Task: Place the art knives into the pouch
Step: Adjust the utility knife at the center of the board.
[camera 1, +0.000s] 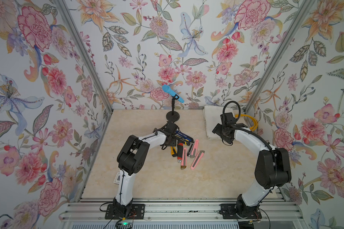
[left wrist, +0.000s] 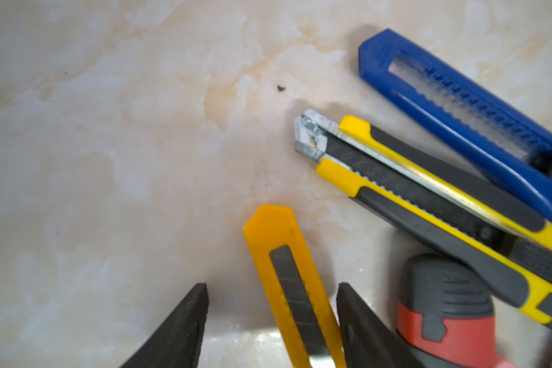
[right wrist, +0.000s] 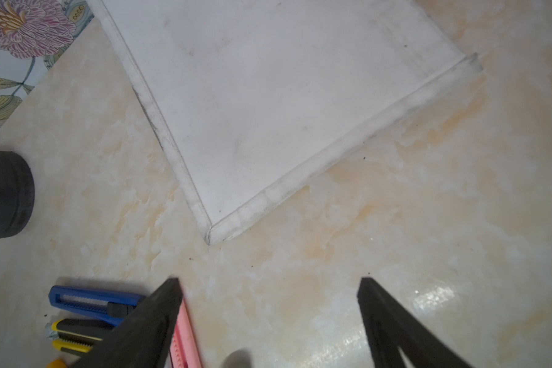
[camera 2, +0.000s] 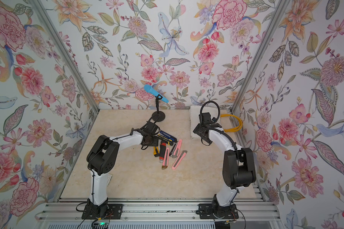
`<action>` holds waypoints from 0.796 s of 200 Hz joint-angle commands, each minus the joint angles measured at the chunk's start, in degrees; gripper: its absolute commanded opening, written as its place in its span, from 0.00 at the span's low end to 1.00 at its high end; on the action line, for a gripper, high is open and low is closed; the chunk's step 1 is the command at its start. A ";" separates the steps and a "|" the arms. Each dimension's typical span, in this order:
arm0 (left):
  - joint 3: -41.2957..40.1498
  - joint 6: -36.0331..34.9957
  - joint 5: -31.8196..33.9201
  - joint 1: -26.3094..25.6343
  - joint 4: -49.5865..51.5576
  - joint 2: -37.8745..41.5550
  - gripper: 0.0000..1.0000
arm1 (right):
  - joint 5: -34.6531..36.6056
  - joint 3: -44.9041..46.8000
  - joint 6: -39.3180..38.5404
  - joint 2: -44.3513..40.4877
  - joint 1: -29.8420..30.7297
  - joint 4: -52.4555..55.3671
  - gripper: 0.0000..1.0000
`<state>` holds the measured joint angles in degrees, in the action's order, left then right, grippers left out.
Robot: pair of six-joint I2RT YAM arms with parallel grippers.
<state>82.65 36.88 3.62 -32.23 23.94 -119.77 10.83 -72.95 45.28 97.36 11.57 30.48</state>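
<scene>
Nothing bagged yet. Left gripper, jaws apart, straddles orange art knife in mid-table pile, ungripped. Right gripper wide, empty, near pouch lying flat far right. Lift, insertion remain.

Beige marbled tabletop. Knife pile at left gripper, yellow knife between its fingers. Off-white pouch flat ahead of right gripper. Mic stand base near left gripper.

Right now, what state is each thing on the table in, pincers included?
Off-white flat canvas pouch: lying flat, untouched.
Slim orange plastic art knife: flat on table.
Left pincer: open, straddling that knife.
Right pincer: open, empty, near pouch.
Blue plastic utility knife: lying loose, untouched.
</scene>
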 commanded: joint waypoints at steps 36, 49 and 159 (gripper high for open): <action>2.08 -4.53 2.07 -0.29 3.20 -1.37 0.69 | 3.57 1.42 1.74 -2.65 -0.47 1.15 0.91; 2.42 -5.20 1.23 -0.29 2.15 -0.73 0.71 | 3.67 1.16 1.92 -2.39 -1.04 1.09 0.91; 3.49 -4.77 -0.14 -0.29 -3.61 7.90 0.90 | -9.30 -11.10 5.26 13.26 -17.68 1.13 0.89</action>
<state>85.08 31.73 3.33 -32.27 22.20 -115.77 7.25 -81.78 46.98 107.37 -4.93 30.37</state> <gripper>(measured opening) 0.891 0.932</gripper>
